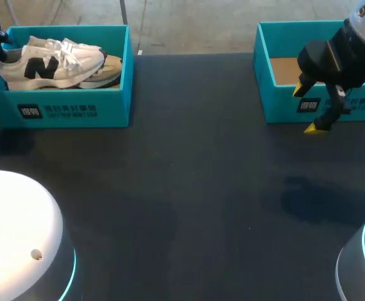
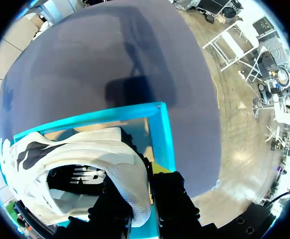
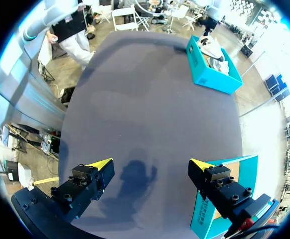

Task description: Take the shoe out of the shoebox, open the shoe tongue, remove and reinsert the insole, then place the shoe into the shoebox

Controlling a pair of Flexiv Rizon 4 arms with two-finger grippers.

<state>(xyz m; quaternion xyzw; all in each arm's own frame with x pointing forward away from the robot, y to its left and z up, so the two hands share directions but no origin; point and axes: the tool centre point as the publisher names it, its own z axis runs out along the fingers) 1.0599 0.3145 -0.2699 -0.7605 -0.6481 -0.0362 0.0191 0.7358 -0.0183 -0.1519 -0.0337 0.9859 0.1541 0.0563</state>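
Shoe: inside box, heel collar clamped between the fingers of the left gripper, toe ahead of them. Right gripper: spread wide, holding nothing, above the table, with a second box just beside one finger. Progress, as judged: lift-out barely begun, while tongue, insole and return are not yet done.

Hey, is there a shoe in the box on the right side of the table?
No, the right box shows only its bare cardboard floor in the head view; the shoe lies in the left box.
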